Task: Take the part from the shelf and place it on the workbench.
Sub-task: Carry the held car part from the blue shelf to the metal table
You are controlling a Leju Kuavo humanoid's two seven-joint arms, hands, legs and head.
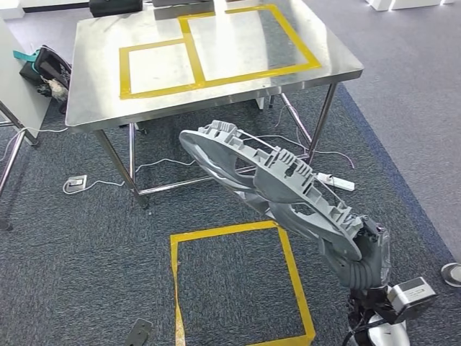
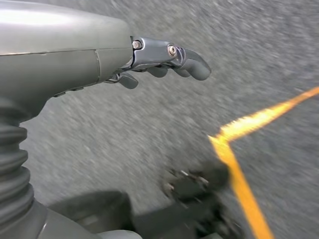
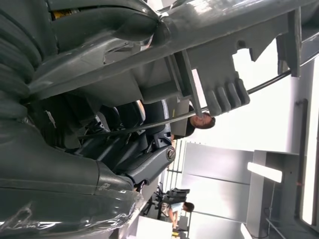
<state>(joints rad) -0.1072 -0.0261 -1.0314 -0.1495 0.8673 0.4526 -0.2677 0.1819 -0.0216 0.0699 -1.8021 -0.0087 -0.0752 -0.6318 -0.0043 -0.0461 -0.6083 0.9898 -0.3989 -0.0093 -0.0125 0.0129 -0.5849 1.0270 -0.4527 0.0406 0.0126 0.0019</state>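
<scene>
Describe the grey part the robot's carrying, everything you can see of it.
The grey part is a long, flat moulded piece, plastic by its look, with oval openings, ribs, clip tabs and a thin rod or wire along one edge. It is off the ground, tilted, above the dark carpet and short of the steel workbench. The right hand holds it at its near end; the right wrist view shows fingers tucked under its ribbed underside.

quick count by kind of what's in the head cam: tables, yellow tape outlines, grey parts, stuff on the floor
Steel workbench: 1
White table at the left edge: 1
Yellow tape rectangles on the workbench: 2
Yellow tape square on the carpet: 1
Grey part, held by the right hand: 1
White power strip: 1
Floor socket box: 1
Total: 8
</scene>
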